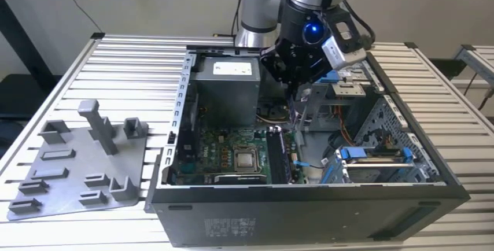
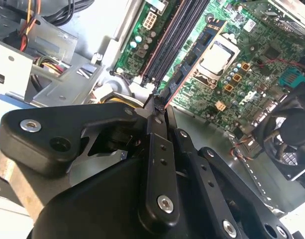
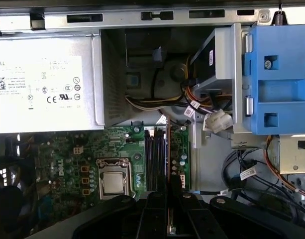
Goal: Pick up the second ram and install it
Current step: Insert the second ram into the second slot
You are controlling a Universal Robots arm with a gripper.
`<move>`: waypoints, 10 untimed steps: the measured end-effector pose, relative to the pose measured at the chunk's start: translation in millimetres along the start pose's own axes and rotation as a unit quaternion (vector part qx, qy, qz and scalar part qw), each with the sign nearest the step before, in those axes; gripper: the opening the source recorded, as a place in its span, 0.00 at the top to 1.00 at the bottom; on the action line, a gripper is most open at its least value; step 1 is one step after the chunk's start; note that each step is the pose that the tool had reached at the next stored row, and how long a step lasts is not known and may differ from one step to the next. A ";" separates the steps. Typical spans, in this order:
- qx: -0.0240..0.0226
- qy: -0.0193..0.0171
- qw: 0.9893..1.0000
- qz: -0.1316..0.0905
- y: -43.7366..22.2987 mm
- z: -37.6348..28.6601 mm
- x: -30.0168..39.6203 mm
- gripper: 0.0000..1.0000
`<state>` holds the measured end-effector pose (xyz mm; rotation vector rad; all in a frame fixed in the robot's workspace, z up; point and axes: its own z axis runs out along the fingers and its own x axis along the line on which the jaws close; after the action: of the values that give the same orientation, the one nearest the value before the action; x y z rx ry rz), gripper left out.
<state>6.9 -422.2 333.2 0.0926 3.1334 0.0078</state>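
In the exterior view, upper middle of the frame, my gripper (image 1: 297, 98) hangs inside the open computer case (image 1: 309, 202), just above the motherboard (image 1: 231, 152); the grey fixture (image 1: 73, 164) at lower left looks bare of memory.

In the second wrist view, centre frame, the fingers (image 2: 157, 149) are clenched on the second ram (image 2: 162, 97), edge-on above the slots (image 2: 172, 37).

In the first wrist view, bottom centre, the stick lines up with a slot (image 3: 168, 154), probably not yet seated. Pickup done; pressing home remains.
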 end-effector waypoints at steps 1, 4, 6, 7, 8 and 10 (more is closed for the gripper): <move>0.000 0.000 1.000 0.000 0.0 0.8 0.0 0.86; 0.000 0.000 1.000 0.000 0.0 3.6 0.0 0.86; 0.000 0.000 1.000 0.000 0.0 5.5 0.0 0.86; 0.000 0.000 1.000 0.000 0.0 6.6 0.0 0.86; 0.000 0.000 1.000 0.000 0.0 7.4 0.1 0.86; 0.000 0.000 1.000 0.000 0.0 9.3 0.0 0.86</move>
<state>6.9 -422.2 323.9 0.0925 3.1334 0.0071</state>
